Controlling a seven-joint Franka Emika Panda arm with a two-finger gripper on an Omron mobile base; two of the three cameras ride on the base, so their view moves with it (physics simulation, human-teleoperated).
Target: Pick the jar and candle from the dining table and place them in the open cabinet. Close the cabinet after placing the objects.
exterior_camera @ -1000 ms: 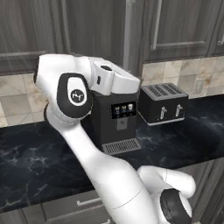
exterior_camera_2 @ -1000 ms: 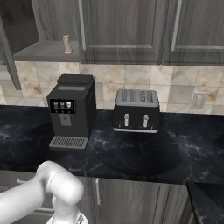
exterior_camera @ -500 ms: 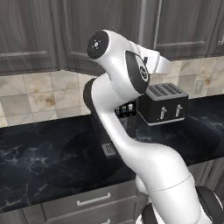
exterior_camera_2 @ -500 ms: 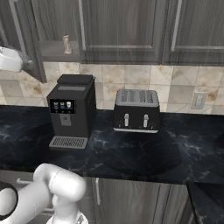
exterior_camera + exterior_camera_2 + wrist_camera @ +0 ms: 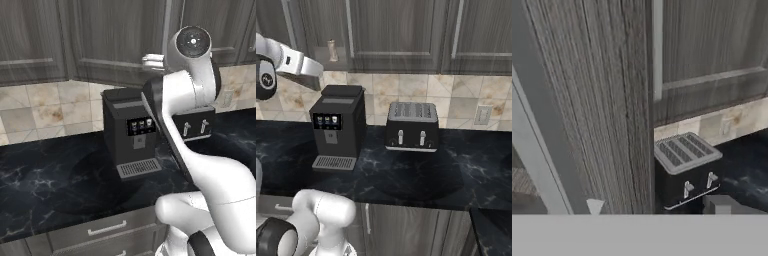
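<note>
Candle (image 5: pixel 332 50) in full view inside open cabinet (image 5: pixel 391 35)

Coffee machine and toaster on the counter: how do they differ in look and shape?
The coffee machine is tall and upright, the toaster low and wide. The coffee machine has a small lit button panel on its front and a grated drip tray at its foot; the toaster has slots on top and two front levers. Both are dark appliances standing apart on the black marble counter, backs toward the tiled wall.
</note>
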